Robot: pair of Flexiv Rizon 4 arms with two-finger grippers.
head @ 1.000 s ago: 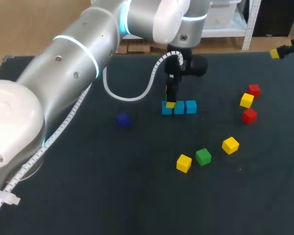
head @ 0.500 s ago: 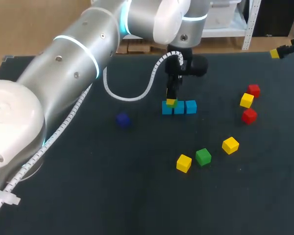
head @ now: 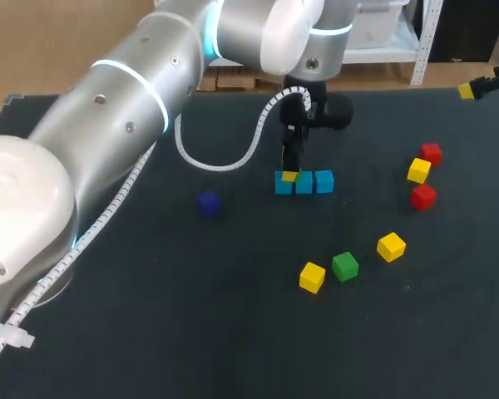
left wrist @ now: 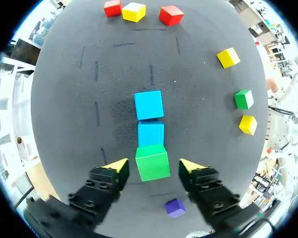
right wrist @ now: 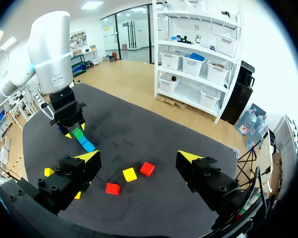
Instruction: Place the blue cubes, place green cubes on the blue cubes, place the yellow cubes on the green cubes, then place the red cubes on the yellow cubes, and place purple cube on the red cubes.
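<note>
Unmoved since half a second ago, the left arm (head: 125,108) hangs over the black table (head: 191,316); the left gripper (left wrist: 154,166) has its fingers apart on either side of the green cube (left wrist: 153,159), clear of it. That cube sits atop the end one of the row of blue cubes (left wrist: 149,105); the right gripper (right wrist: 139,157), also spread wide, hangs near the table's far right corner.

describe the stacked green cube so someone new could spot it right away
On the black table, find the row of blue cubes under the left claw. The green cube sits on top of the row's end cube, between the claw's open fingers. The other green cube lies flat on the table among yellow cubes.
</note>
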